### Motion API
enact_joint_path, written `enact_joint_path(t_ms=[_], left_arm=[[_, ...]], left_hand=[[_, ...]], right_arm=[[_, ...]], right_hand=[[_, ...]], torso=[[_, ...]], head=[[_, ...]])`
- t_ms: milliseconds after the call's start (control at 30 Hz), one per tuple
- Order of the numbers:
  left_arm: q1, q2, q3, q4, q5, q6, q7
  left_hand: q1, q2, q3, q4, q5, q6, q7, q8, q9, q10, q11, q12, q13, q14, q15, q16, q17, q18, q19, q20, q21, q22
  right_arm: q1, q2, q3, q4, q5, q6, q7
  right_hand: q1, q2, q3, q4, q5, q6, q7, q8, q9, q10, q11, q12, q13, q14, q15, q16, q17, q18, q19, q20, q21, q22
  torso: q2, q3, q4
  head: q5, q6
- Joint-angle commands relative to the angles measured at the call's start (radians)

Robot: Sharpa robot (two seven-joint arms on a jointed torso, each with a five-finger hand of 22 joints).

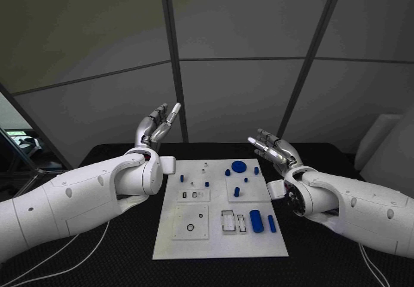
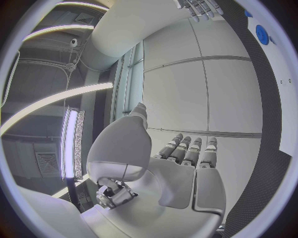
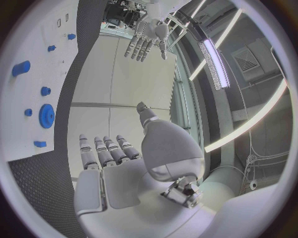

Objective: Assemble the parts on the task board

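Observation:
The white task board (image 1: 218,244) lies flat in the middle of the black table. On it are blue parts: a round gear (image 1: 239,166) at the far end, several small pegs such as one (image 1: 236,191) mid-board, and a thick cylinder (image 1: 256,218) beside a slim bar (image 1: 271,223) near its right edge. My left hand (image 1: 158,127) is raised above the board's far left corner, fingers straight and apart, holding nothing. My right hand (image 1: 271,146) is lifted off the far right corner, likewise spread and empty. The right wrist view shows the gear (image 3: 46,115) and mid-board peg.
Black table cloth (image 1: 328,263) surrounds the board on all sides. Grey wall panels stand behind the table. A white cable (image 1: 91,251) runs over the table's near left. In the left wrist view the board (image 2: 282,74) curves along the rim, with my right hand (image 2: 200,7) beyond it.

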Motion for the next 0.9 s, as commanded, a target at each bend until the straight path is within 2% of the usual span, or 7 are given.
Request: enact_joint_path(t_ms=[33, 133, 200, 267, 400, 533, 900], left_arm=[[0.002, 0.001, 0.001, 0.000, -0.015, 0.030, 0.032], [0.002, 0.001, 0.001, 0.000, -0.015, 0.030, 0.032], [0.003, -0.030, 0.001, -0.001, -0.015, 0.088, 0.001], [0.004, -0.039, 0.001, 0.004, -0.015, 0.105, -0.004], [0.004, -0.056, 0.001, 0.014, -0.024, 0.130, -0.010], [0.005, -0.081, 0.001, 0.035, -0.047, 0.168, -0.024], [0.005, -0.136, 0.003, 0.133, -0.078, 0.225, -0.045]], left_hand=[[0.013, 0.002, -0.001, 0.003, 0.003, 0.015, 0.047, 0.005, 0.002, 0.011, 0.017, 0.007, 0.002, 0.020, 0.017, 0.009, 0.004, -0.019, 0.002, 0.010, 0.007, 0.002], [0.033, 0.005, 0.000, -0.002, 0.002, 0.058, 0.076, 0.012, 0.007, 0.064, 0.048, 0.014, 0.008, 0.090, 0.045, 0.021, 0.012, -0.039, 0.027, 0.015, 0.020, 0.010], [0.057, 0.007, 0.003, -0.011, 0.002, 0.105, 0.094, 0.021, 0.012, 0.122, 0.067, 0.025, 0.014, 0.206, 0.072, 0.052, 0.027, -0.062, 0.101, 0.019, 0.056, 0.030], [0.094, 0.011, 0.008, -0.029, 0.001, 0.182, 0.109, 0.037, 0.020, 0.231, 0.090, 0.046, 0.025, 0.430, 0.066, 0.117, 0.055, -0.060, 0.336, 0.016, 0.171, 0.089], [0.151, 0.022, 0.012, -0.067, 0.000, 0.369, 0.112, 0.078, 0.039, 0.523, 0.104, 0.112, 0.049, 0.685, 0.026, 0.194, 0.085, -0.018, 0.591, 0.010, 0.300, 0.143], [0.213, 0.035, 0.017, -0.119, -0.001, 0.624, 0.090, 0.141, 0.062, 0.774, 0.056, 0.179, 0.064, 0.858, -0.025, 0.236, 0.117, -0.008, 0.737, -0.023, 0.367, 0.163], [0.252, 0.045, 0.032, -0.148, 0.000, 0.764, 0.058, 0.137, 0.052, 0.946, 0.009, 0.141, 0.048, 1.048, -0.083, 0.241, 0.186, -0.008, 0.885, -0.082, 0.434, 0.182]], right_arm=[[0.002, 0.003, 0.003, -0.011, -0.118, 0.148, -0.070], [0.002, 0.003, 0.005, -0.016, -0.130, 0.164, -0.078], [0.041, 0.017, 0.005, -0.069, -0.444, 0.129, -0.066], [0.058, 0.023, 0.005, -0.084, -0.524, 0.134, -0.071], [0.087, 0.030, 0.005, -0.106, -0.667, 0.158, -0.093], [0.122, 0.039, 0.005, -0.127, -0.821, 0.196, -0.135], [0.206, 0.061, 0.005, -0.145, -1.180, 0.291, -0.334]], right_hand=[[0.131, -0.001, 0.015, -0.079, -0.005, 0.134, 0.126, 0.028, 0.017, 0.153, 0.040, 0.032, 0.018, 0.215, 0.021, 0.049, 0.023, 0.032, 0.141, 0.007, 0.043, 0.023], [0.198, -0.003, 0.041, -0.130, -0.010, 0.353, 0.121, 0.078, 0.041, 0.431, 0.055, 0.091, 0.042, 0.465, 0.025, 0.102, 0.040, 0.081, 0.322, 0.003, 0.103, 0.050], [0.221, -0.006, 0.055, -0.153, -0.006, 0.499, 0.113, 0.112, 0.055, 0.611, 0.036, 0.129, 0.052, 0.637, 0.007, 0.137, 0.050, 0.113, 0.456, 0.003, 0.151, 0.068], [0.229, -0.007, 0.073, -0.171, -0.003, 0.623, 0.101, 0.127, 0.057, 0.697, 0.018, 0.130, 0.043, 0.718, -0.016, 0.139, 0.043, 0.132, 0.519, 0.005, 0.174, 0.070], [0.231, -0.015, 0.100, -0.195, -0.014, 0.705, 0.086, 0.134, 0.054, 0.790, -0.009, 0.131, 0.041, 0.817, -0.043, 0.152, 0.046, 0.139, 0.593, -0.017, 0.203, 0.073], [0.207, -0.036, 0.144, -0.219, -0.021, 0.755, 0.072, 0.112, 0.042, 0.858, -0.028, 0.089, 0.039, 0.913, -0.068, 0.140, 0.044, 0.139, 0.668, -0.049, 0.228, 0.072], [0.194, -0.102, 0.172, -0.221, -0.009, 0.833, 0.033, 0.094, 0.044, 0.994, -0.084, 0.062, 0.044, 1.202, -0.165, 0.237, 0.125, 0.135, 0.915, -0.162, 0.460, 0.182]], torso=[[0.000, -0.0001, -0.0002], [0.000, -0.0001, -0.0002], [0.002, -0.0020, -0.0021], [0.005, -0.0020, -0.0018], [0.017, -0.0010, -0.0053], [0.034, -0.0005, -0.0065], [0.102, -0.0061, 0.0066]], head=[[0.000, 0.000], [0.000, 0.000], [0.001, -0.002], [-0.001, -0.001], [-0.001, 0.001], [-0.005, 0.002], [-0.027, 0.021]])
